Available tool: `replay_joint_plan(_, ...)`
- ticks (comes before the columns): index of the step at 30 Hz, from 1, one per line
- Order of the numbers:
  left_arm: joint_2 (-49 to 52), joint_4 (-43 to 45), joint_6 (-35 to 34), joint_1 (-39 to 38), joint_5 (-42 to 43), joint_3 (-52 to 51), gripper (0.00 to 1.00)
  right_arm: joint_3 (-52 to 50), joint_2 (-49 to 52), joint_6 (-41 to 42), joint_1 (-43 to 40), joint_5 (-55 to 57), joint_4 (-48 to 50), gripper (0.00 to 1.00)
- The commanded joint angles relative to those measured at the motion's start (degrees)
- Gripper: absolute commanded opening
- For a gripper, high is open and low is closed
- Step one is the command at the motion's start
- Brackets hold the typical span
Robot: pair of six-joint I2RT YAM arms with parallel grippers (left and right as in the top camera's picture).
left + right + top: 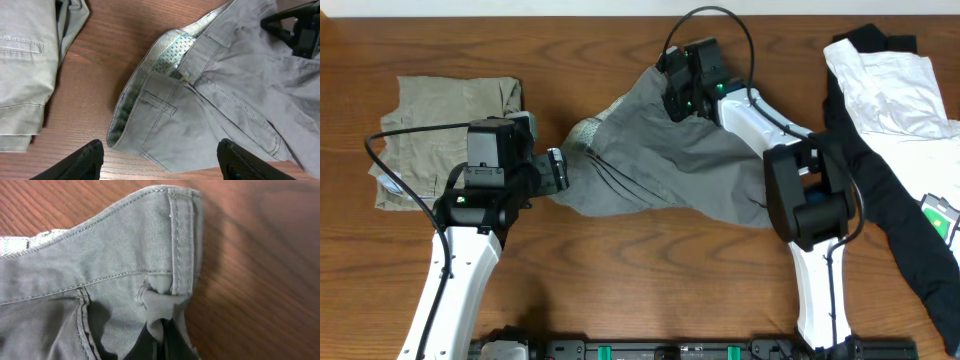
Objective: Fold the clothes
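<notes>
- A pair of mid-grey woven shorts (670,165) lies spread and creased at the middle of a brown wooden table (650,260). Its waistband points left and its far corner is drawn up into a peak.
- The right hand (682,98) is at that peak. In the right wrist view its dark fingers (150,347) are pressed together on a bunch of grey cloth, just below a stitched belt loop (181,240).
- The left hand (558,168) is at the waistband end. Its two black fingers (82,161) stand well apart with nothing between them, above the cloth.
- The open waistband shows a pale, speckled lining (170,55) and rows of neat stitching.
- Folded khaki shorts (430,130) sit at the left, with a strip of bare wood between them and the grey pair.
- A white garment (895,85) lies over a black garment (885,215) at the right edge, near the grey leg.
- Bare wood runs along the near edge between the arms.
</notes>
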Motion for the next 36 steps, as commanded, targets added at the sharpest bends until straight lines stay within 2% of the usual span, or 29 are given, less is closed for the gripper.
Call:
replay_joint_plan(1,0.1,-0.1,0.1,-0.1,0.1,-0.1,0.75,1.1,-9.9,1.0,0.1,1.6,-1.7,0.01)
replay_joint_plan(6,-0.5,-0.7,0.6,0.2,-0.2,0.5,0.75,1.1,-20.7,0.9,2.4,-1.7,-14.1,0.01)
replay_joint_plan(11,-1.6,-5.3,0.7,1.0,-0.8,3.7,0.74,1.1,-29.7,-1.4,7.1,-6.4,-30.1,0.01)
replay_joint_plan(15,-3.0,-7.5,0.8,1.6,-3.3,5.1,0.74,1.1,-35.1,-3.5,11.0,-4.2,-36.8,0.01)
replay_joint_plan(26,-9.2,-9.8,0.8,1.6,-3.3,5.1,0.75,1.1,-46.0,-1.1,13.8,9.9,-36.1,0.01)
replay_joint_plan(36,-9.7,-10.5,0.8,1.6,-3.3,5.1,0.75,1.1,-54.0,-3.1,13.9,11.5,-28.1,0.01)
